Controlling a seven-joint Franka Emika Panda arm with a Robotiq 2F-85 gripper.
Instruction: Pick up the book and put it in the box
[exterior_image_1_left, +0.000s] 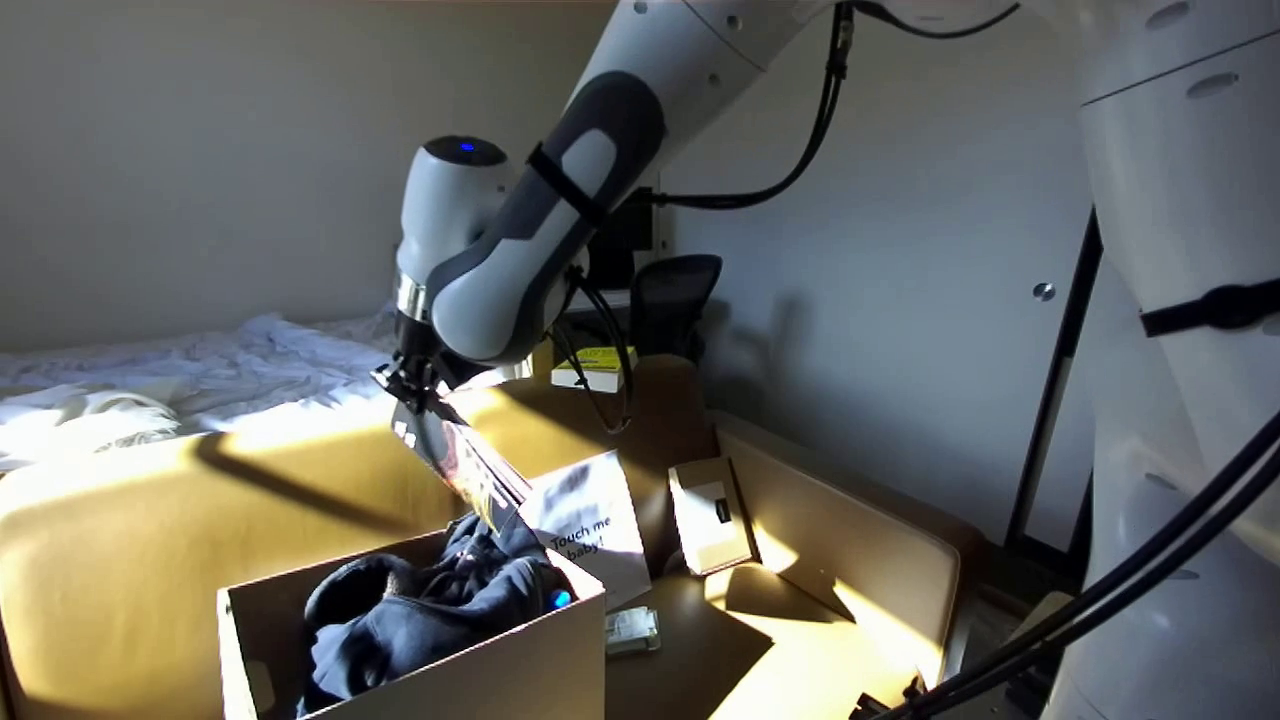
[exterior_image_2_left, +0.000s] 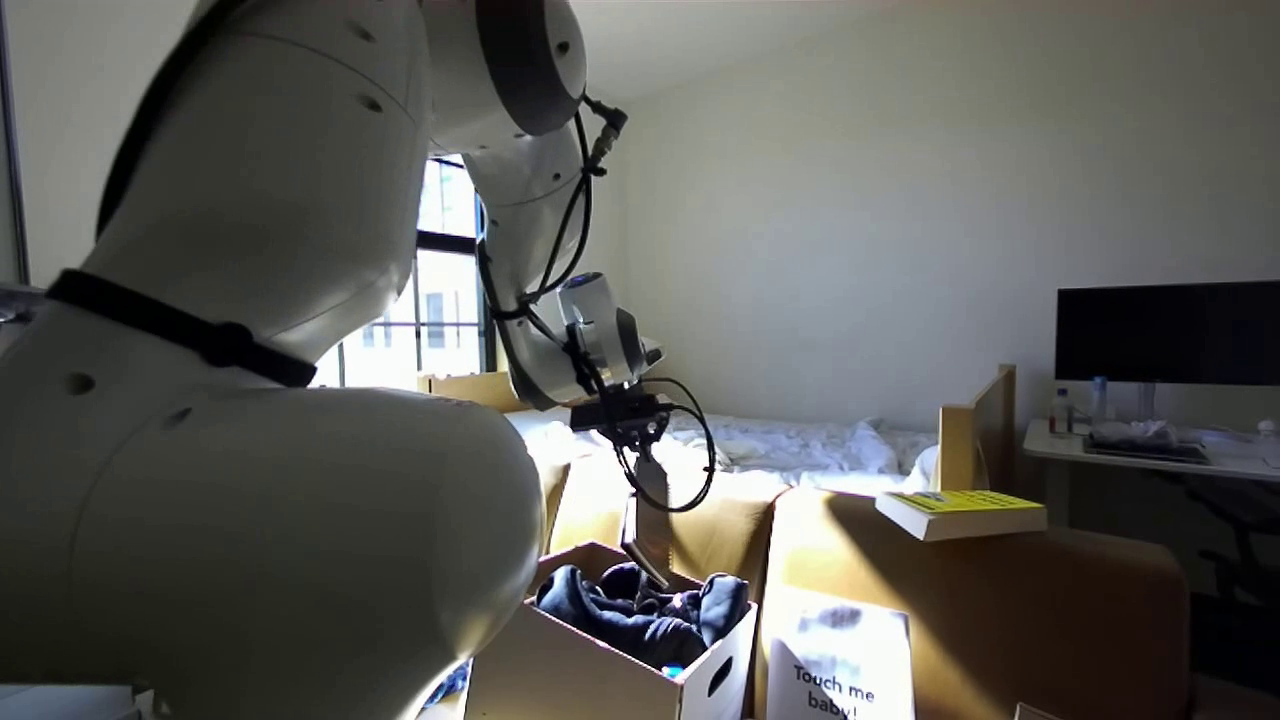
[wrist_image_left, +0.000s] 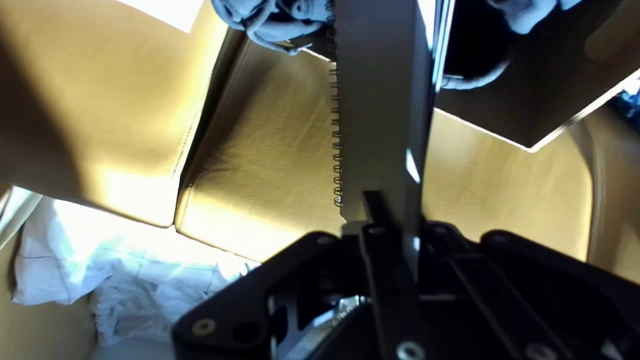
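The book (wrist_image_left: 375, 115), wire-bound along one long edge, is grasped near its upper end by the claw (exterior_image_1_left: 414, 395), which is clenched on it. It is held tilted over the box (exterior_image_1_left: 520, 665), with its lower end at the opening; whether the dark blue garment (exterior_image_1_left: 430, 625) heaped inside is touched by it cannot be told. The box is placed in front of the backrest of the tan sofa (exterior_image_1_left: 110, 540); its base is cut off from view. Just inside one of its corners, a small bright blue spot (exterior_image_1_left: 560, 599) is seen. Beside the box, a white panel (exterior_image_2_left: 838, 655) printed with "Touch me baby!" is leaned against the backrest. On the backrest's top edge, near the corner shared with the armrest (exterior_image_1_left: 870, 535), a thick yellow-topped item (exterior_image_2_left: 960, 517) is laid. Lower in that corner, a small carton (exterior_image_1_left: 713, 515) is propped at a tilt, and a pale packet (exterior_image_1_left: 632, 630) is left on the seat, between the box and the armrest. Behind the sofa, rumpled white bedding (exterior_image_1_left: 250, 365) is spread, and in an exterior view a black monitor (exterior_image_2_left: 1170, 333) is carried by a desk (exterior_image_2_left: 1042, 438).
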